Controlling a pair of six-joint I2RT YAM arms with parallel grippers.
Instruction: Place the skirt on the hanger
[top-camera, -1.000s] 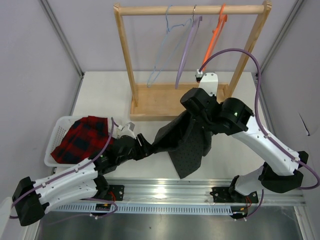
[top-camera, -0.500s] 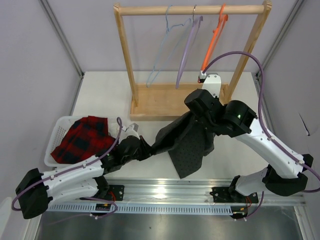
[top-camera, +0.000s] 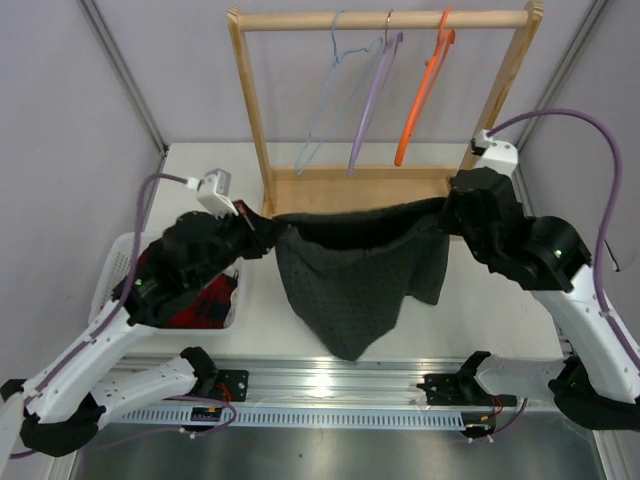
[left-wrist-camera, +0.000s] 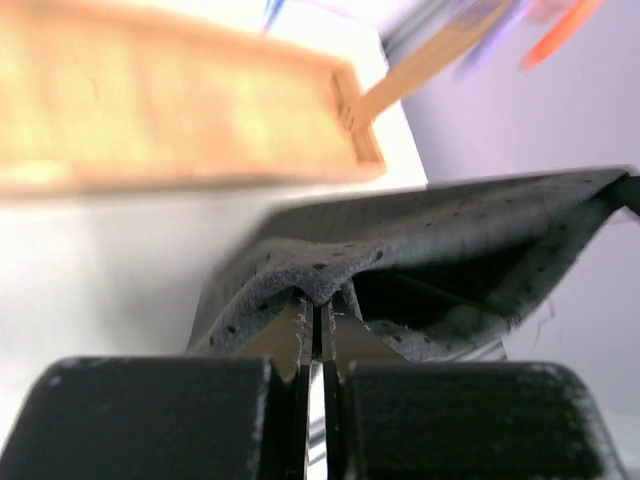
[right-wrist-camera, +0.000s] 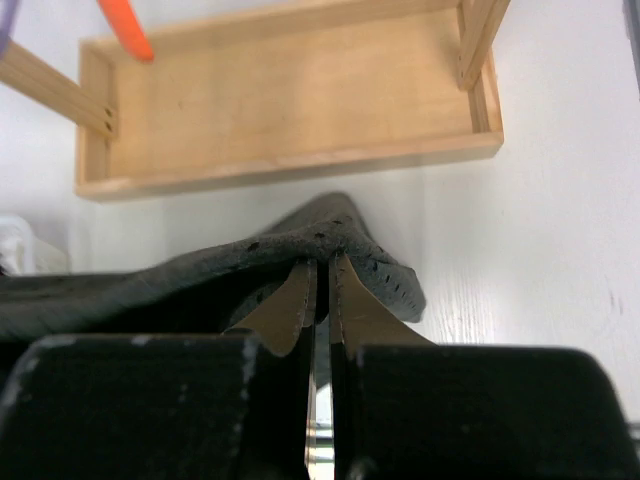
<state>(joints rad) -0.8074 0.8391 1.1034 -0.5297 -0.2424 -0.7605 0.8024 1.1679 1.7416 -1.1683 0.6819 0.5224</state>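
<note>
Your left gripper is clenched on one top corner of the skirt; the left wrist view shows its fingertips pinched together with a fold of dotted cloth between them. Your right gripper is likewise clamped on the opposite top corner, and the right wrist view confirms the dark hem nipped between both pads. The skirt is stretched between the two grippers, its upper edge sagging slightly and its waist gaping open. It sits just in front of the wooden rack well above the level of the rack's base, and the body of it hangs down to a point toward the near edge of the table. The hanger hangs on the rack's top rail, leftmost of three, beside a lilac hanger and an orange hanger, well apart from the skirt. A plaid garment lies in the white basket at left, partly hidden by your left arm.
</note>
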